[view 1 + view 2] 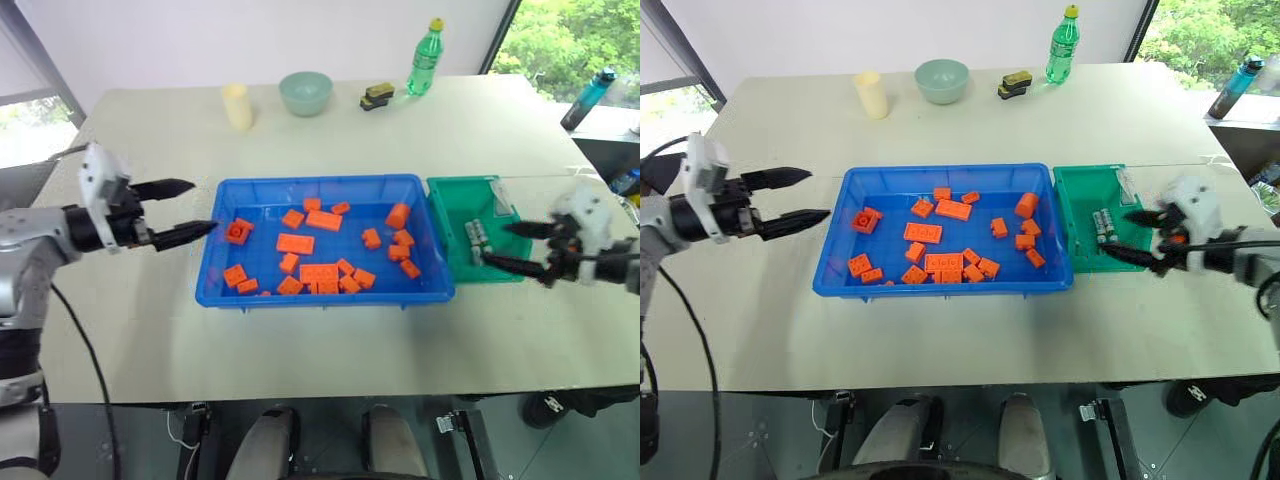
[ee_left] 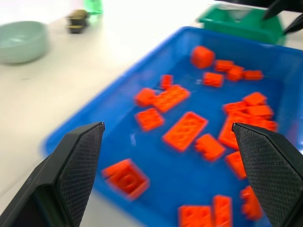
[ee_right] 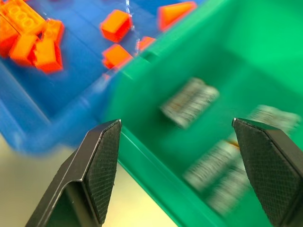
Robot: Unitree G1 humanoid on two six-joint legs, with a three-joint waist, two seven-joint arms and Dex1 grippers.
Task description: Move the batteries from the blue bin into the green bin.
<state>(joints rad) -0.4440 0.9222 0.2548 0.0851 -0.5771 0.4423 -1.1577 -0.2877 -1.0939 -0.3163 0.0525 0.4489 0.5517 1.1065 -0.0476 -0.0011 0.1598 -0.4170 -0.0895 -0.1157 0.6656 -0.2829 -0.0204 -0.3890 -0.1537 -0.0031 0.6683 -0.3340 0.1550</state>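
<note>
Pale beige tabletop [image 1: 300, 360] before a white wall, windows with greenery at both back corners. At the far edge: one cream cup [image 1: 238, 105], one pale green bowl [image 1: 305, 92], one small black-and-yellow object [image 1: 377, 96], one green bottle [image 1: 424, 58]; off the right corner, one teal bottle [image 1: 588, 97].

Mid-table, blue bin [image 1: 215, 290] with roughly twenty orange toy bricks [image 1: 295, 243], no batteries visible among them. Touching its right side, green bin [image 1: 440, 250] holding the batteries [image 1: 474, 240]: about four blurred silver-grey cylinders in the right wrist view, only a small cluster in the head views.

Left gripper [image 1: 183, 209] just beside the blue bin's left rim, jaws spread and empty. Right gripper [image 1: 518, 247] at the green bin's right edge, jaws spread, nothing between them.
</note>
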